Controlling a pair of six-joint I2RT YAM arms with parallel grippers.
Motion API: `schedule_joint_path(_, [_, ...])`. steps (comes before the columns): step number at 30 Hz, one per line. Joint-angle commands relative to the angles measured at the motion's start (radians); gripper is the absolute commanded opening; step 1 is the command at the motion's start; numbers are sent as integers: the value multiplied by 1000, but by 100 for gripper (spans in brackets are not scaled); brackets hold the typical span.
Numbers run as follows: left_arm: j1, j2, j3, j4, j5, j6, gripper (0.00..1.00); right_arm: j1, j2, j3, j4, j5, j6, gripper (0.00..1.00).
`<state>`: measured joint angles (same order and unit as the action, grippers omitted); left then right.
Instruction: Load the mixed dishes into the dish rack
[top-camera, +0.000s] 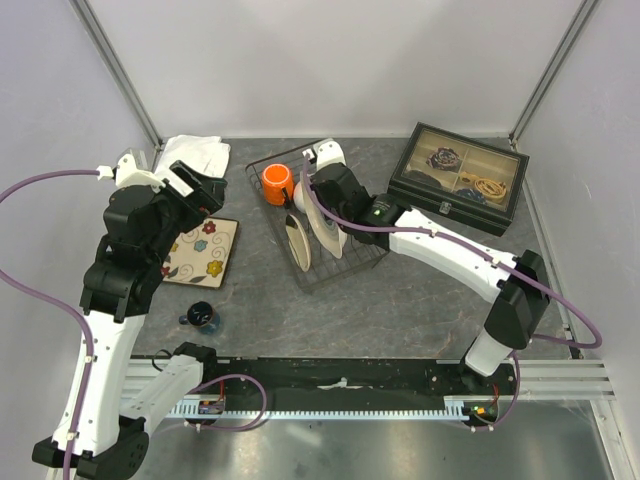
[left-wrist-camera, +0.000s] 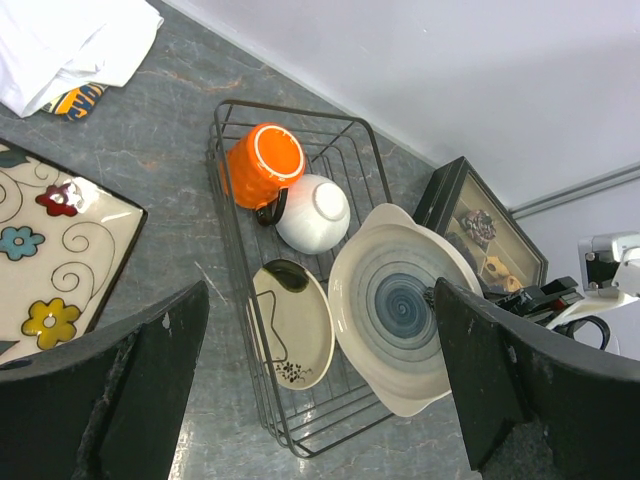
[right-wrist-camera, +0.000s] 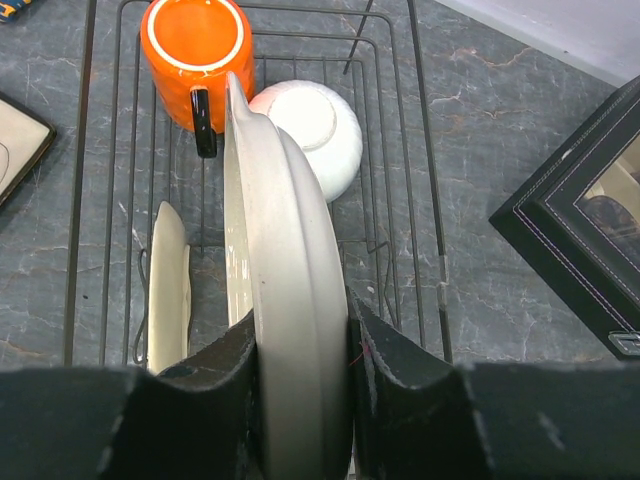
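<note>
One dish rack is sitting on the worktop. Three plates are showing: two are standing inside the rack, a big swirl plate and a small cream plate, and one square flowered plate is lying left of the rack. One orange mug and one white bowl are sitting inside it. One white cloth, one black box and one small dark cup are lying outside the rack.

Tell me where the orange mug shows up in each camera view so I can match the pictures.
Top external: orange mug upper middle, in the far-left corner of the dish rack.
Left wrist: upper left of centre, at the rack's far end, beside the white bowl.
Right wrist: top left, beyond the large cream plate.
Shared landmark: the black wire dish rack around it in all three.
</note>
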<state>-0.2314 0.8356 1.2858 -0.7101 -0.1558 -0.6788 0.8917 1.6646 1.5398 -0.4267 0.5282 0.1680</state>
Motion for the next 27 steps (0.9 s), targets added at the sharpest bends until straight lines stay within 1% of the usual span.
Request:
schedule_joint_path(1, [3,-9,4,3,-14,41,99,-2,-25,56,120,39,1,0])
schedule_joint_path(18, [3,-16,-20,3,-22,41,99,1,23,63,100,73,-35,0])
schedule_joint_path(27, [4,-23,-34,4,-27,42,99,27,67,74,94,111,-73,0])
